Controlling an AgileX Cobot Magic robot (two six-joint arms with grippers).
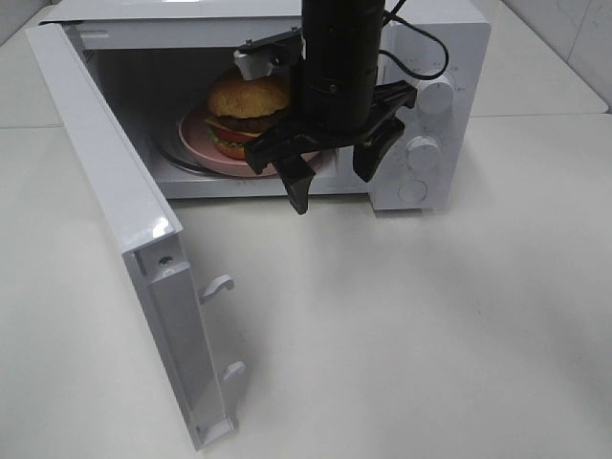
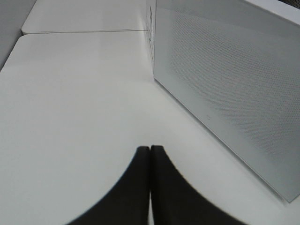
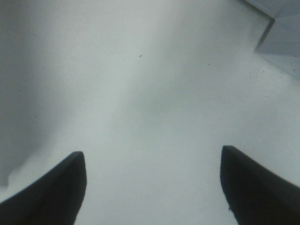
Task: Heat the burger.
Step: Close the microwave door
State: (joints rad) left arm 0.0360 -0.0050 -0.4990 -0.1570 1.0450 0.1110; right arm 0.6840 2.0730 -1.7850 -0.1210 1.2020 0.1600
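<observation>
Exterior high: burger [image 1: 249,103] in microwave [image 1: 454,57], door [image 1: 115,191] open left.
Right gripper [image 1: 333,188], jaws apart, hangs just near of it; closed left gripper [image 2: 150,157] seems nearer door.

Holds the right gripper [image 1: 333,177] spread wide and the left gripper [image 2: 150,187] pressed closed.
Reaches down from the top of the high view with the black right arm [image 1: 339,57], wrist near vertical; points both dark fingers [image 1: 296,186] downward and forward, well apart, with only empty space between. Presses the left fingers [image 2: 133,192] flat together along one thin seam, gripping nothing. Shows the same wide gap between the right tips in the right wrist view.
</observation>
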